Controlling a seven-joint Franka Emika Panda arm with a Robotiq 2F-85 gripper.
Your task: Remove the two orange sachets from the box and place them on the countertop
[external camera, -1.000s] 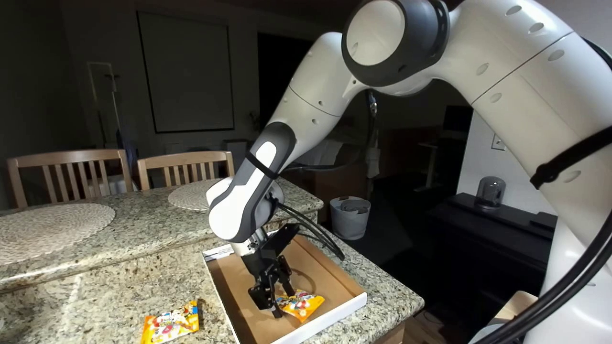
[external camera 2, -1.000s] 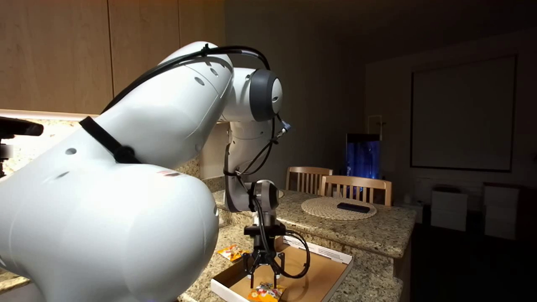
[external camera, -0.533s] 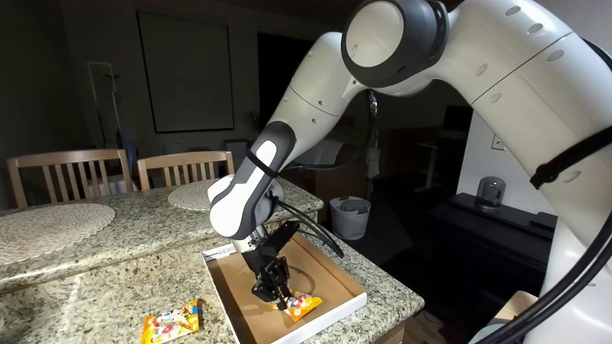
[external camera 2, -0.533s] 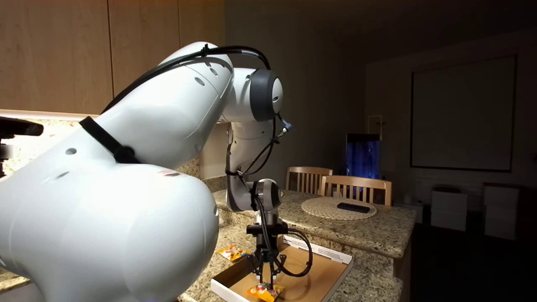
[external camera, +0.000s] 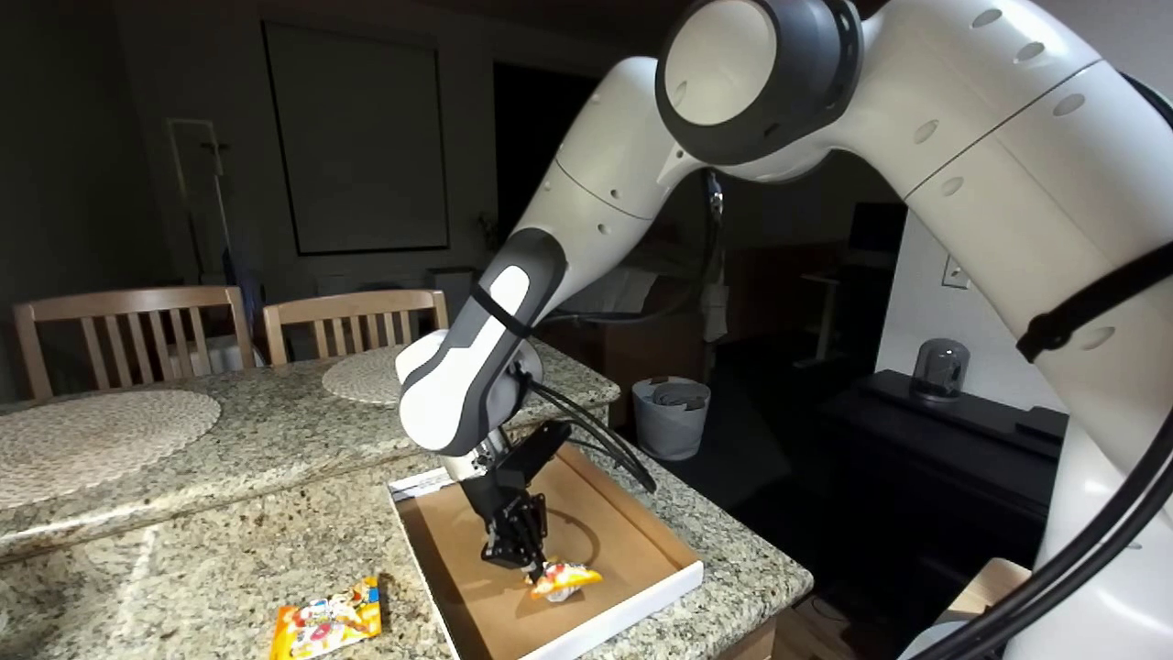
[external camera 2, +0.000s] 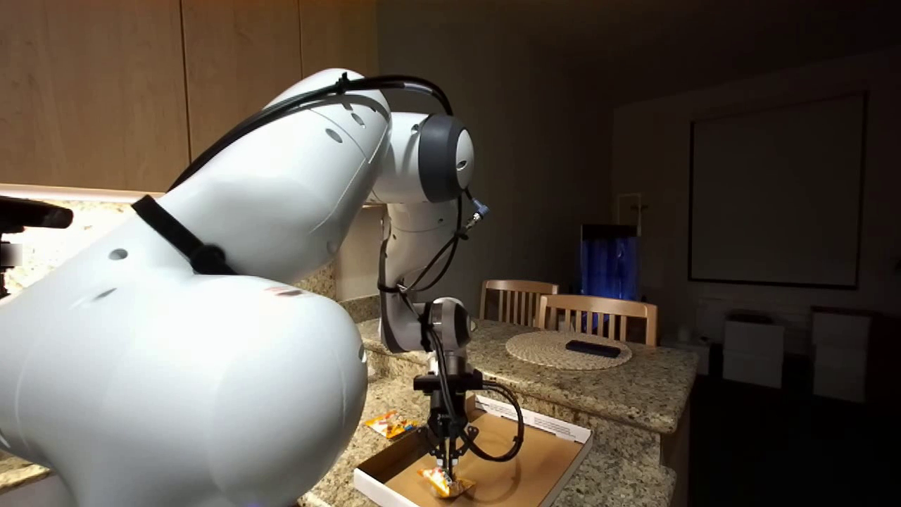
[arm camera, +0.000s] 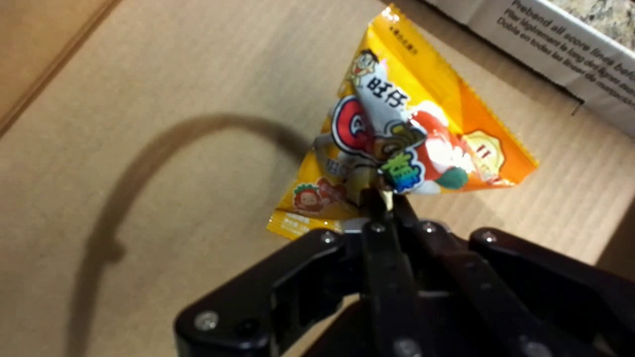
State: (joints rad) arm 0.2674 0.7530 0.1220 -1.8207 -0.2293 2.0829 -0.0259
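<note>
Leftmost in an exterior view, a light-brown slat-backed wooden chair (external camera: pixel 133 301) stands behind a raised speckled granite ledge (external camera: pixel 279 408), where a pale round woven mat (external camera: pixel 101 445) lies. Lower down spreads the speckled beige-grey granite bench (external camera: pixel 211 559), and flat on it rests a small printed orange-yellow sachet (external camera: pixel 327 621). Further right, a matching wooden chair (external camera: pixel 353 308) shows beyond the ledge, with a second woven mat (external camera: pixel 362 374) in front of it. Next on the bench, near its right-hand edge, sits a shallow square brown-and-white cardboard box (external camera: pixel 632 536) (the wrist view shows lettering on its pale wall, "Prebend all score lines"). Within its walls the black two-fingered pincer (external camera: pixel 538 575) points down, its fingers almost meeting on a glossy creased orange-yellow sachet (external camera: pixel 566 579). That packet buckles around the grip, its corners jutting out to both sides; whether its underside touches the cardboard floor of the box, I cannot tell. Past the bench stands a round pale-grey bin (external camera: pixel 672 431). Then a clear dome (external camera: pixel 940 367) tops a long black piece of furniture (external camera: pixel 926 435), and the glossy white robot arm (external camera: pixel 999 128) arches from the far right down to the pincer.
</note>
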